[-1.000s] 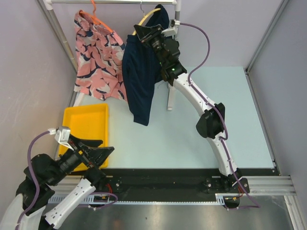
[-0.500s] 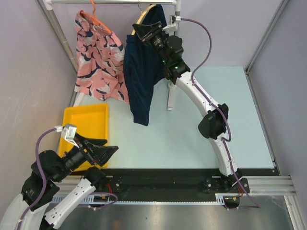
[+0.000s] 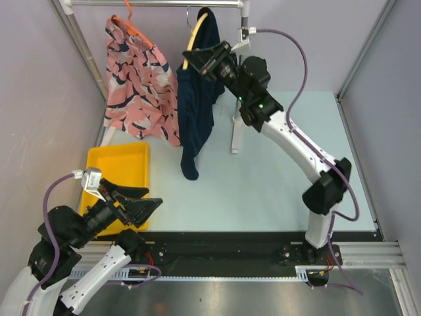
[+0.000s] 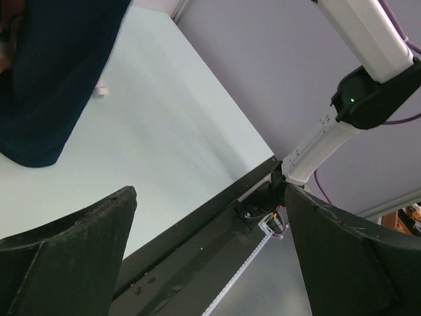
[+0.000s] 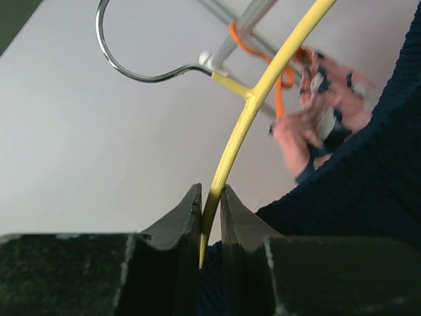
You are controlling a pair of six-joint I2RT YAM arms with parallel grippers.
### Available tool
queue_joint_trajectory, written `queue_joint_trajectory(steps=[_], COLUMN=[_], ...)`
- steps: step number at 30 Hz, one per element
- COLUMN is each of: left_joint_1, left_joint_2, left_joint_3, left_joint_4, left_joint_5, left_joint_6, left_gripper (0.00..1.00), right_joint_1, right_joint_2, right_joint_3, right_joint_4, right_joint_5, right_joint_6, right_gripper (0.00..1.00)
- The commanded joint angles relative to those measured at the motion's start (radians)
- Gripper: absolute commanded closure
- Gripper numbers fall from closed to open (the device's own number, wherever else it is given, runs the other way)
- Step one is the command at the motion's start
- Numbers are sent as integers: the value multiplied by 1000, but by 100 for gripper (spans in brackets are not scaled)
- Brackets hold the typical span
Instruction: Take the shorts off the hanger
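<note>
The navy shorts (image 3: 196,108) hang from a yellow hanger (image 3: 195,34) lifted off the rail, draped long and narrow. My right gripper (image 3: 195,63) is shut on the yellow hanger wire (image 5: 247,112) near its lower end, with the navy cloth (image 5: 368,178) right beside the fingers. The salmon-pink printed shorts (image 3: 139,85) hang on an orange hanger (image 3: 135,27) to the left and show blurred in the right wrist view (image 5: 322,115). My left gripper (image 3: 141,207) is open and empty, low at the near left; it sees the navy hem (image 4: 46,79) far off.
A yellow bin (image 3: 118,170) sits on the table below the pink shorts. The clothes rail (image 3: 151,3) runs across the back, with a slanted side post (image 3: 82,49) and a white post (image 3: 235,128) behind the navy shorts. Walls close in left and right.
My right arm swung its elbow to the right while still holding the hanger. The hanger turned more edge-on and the navy shorts now hang narrower. The left arm shifted only slightly.
</note>
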Motion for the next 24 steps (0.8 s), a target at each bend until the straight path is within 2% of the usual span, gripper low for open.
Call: queue_joint_trajectory(steps=[1, 6, 12, 17, 22, 24], left_joint_1=[5, 5, 5, 5, 5, 5], left_joint_2=[76, 134, 207, 367, 468, 523], left_joint_3=[79, 119, 93, 62, 30, 37], left_joint_4=[54, 66, 168, 254, 380, 377], left_joint_5=[57, 77, 184, 280, 281, 239], left_joint_6=[23, 45, 10, -46, -72, -63], left_gripper=[0, 0, 0, 3, 6, 12], right_joint_1=[46, 53, 107, 116, 136, 144], right_joint_2=[-246, -401, -507, -572, -622, -645], right_joint_3=[-250, -512, -599, -661, -800, -846], right_joint_4=[165, 185, -36, -200, -211, -182], right_joint_5=[-11, -18, -9, 12, -11, -9], right_joint_6=[-21, 33, -56, -154, -197, -170], right_gripper=[100, 100, 100, 100, 100, 100])
